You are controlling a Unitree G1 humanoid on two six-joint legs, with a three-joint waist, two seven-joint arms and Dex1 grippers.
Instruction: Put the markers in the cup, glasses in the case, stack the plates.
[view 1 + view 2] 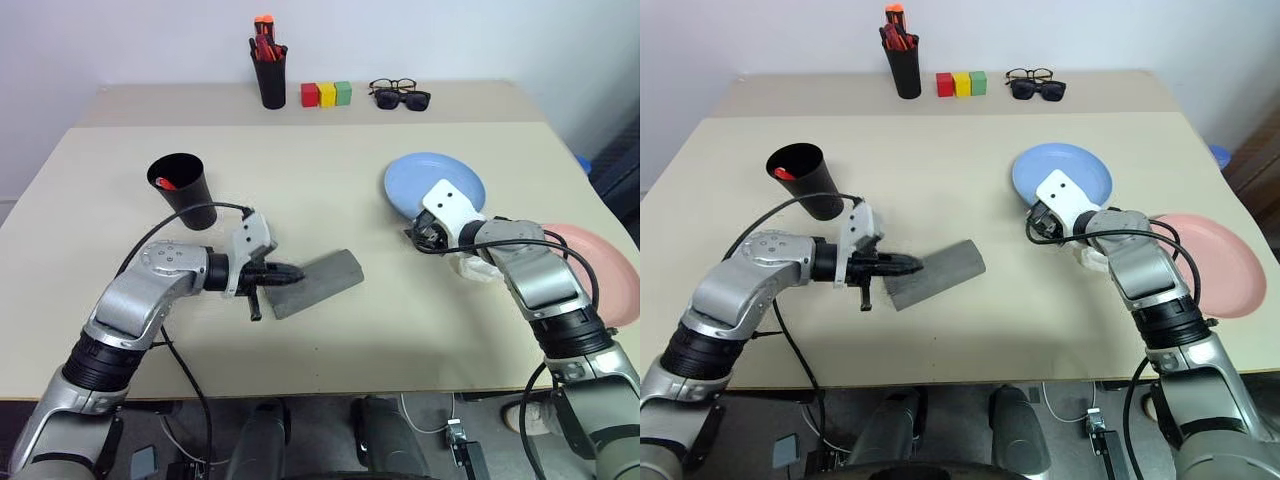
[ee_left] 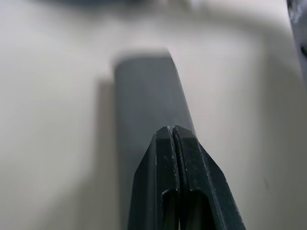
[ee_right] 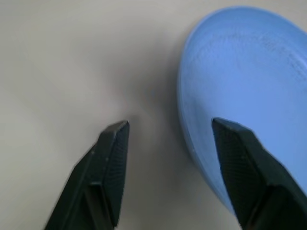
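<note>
1. Nearest you, the left claw (image 1: 296, 272) hangs over the near-left part of the surface (image 1: 330, 190), its fingers pressed together with nothing between them. Its tips sit over the near end of the case (image 1: 318, 283).
2. The case lies shut and flat, slanted across the middle of the surface, well apart from the other task items.
3. The right claw (image 3: 168, 139) hovers at the near-left rim of the blue plate (image 1: 420, 180). Its fingers stand apart: in the right wrist view, one finger sits over the bare surface and the other over the plate's rim. It holds nothing.
4. The pink plate (image 1: 615, 270) rests at the right edge of the surface, beside the right forearm and apart from the blue plate. Part of it overhangs or meets that edge; you cannot tell which.
5. The cup (image 1: 185, 190) stands upright on the left, behind the left arm. A red cap tip (image 1: 165, 184) shows inside its rim.
6. Along the far edge stand a pen cup (image 1: 270, 75) of red-orange markers, three coloured blocks (image 1: 327, 94), and two pairs of spectacles (image 1: 398, 94) lying together.
7. Open room lies across the centre of the surface between the cup and the blue plate, and along the near edge between the two arms.
</note>
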